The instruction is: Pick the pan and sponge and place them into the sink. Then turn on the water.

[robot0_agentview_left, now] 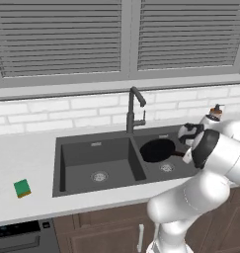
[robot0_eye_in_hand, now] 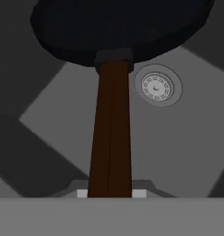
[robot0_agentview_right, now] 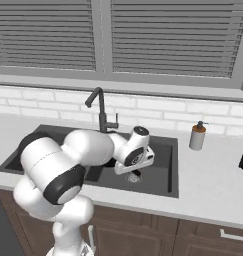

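Gripping the dark brown handle [robot0_eye_in_hand: 109,133] of the round black frying pan [robot0_agentview_left: 157,149], the two-finger claw [robot0_eye_in_hand: 111,192] is closed tight on it, its tips just visible either side of the handle in the hand view. The pan hangs over the right basin of the dark grey double-basin sink [robot0_agentview_left: 77,141], above the round metal drain [robot0_eye_in_hand: 157,86]. Behind the basins stands the tall dark gooseneck faucet [robot0_agentview_left: 135,111]. Well apart on the pale counter [robot0_agentview_left: 22,153], left of the sink, lies the small green sponge with its yellow-orange underside [robot0_agentview_left: 22,188]. A white soap dispenser bottle [robot0_agentview_right: 197,135] stands right of the sink.
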